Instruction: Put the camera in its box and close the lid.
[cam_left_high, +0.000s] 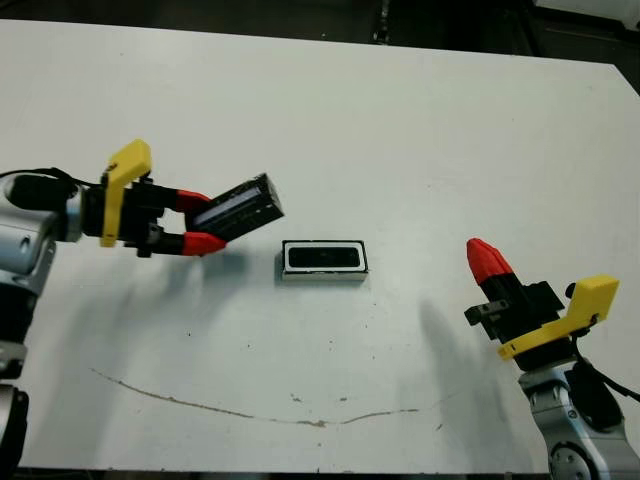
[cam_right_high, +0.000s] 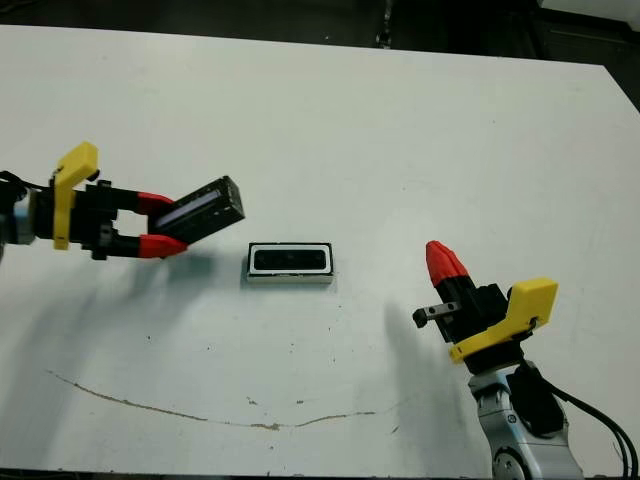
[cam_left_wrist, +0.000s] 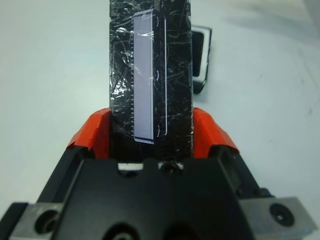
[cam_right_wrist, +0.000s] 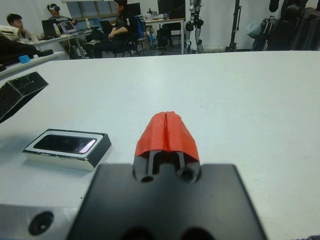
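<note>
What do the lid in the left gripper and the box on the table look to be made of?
The lid, clamped in the left gripper, looks like rigid card or plastic under glossy clear film: its black face is creased and glinting, with a pale strip. The box seems to be stiff card or plastic: dark rim, white lining. The camera inside shows a glossy, glass-like face.

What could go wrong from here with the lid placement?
1. The left gripper holds the lid tilted, off to the side of the box; lowered at that angle, it may land skewed or catch the rim.
2. Nothing steadies the box: the right gripper is shut and apart from it, so a push from the lid could slide it.
3. The camera could stop the lid seating if it sits proud.
</note>
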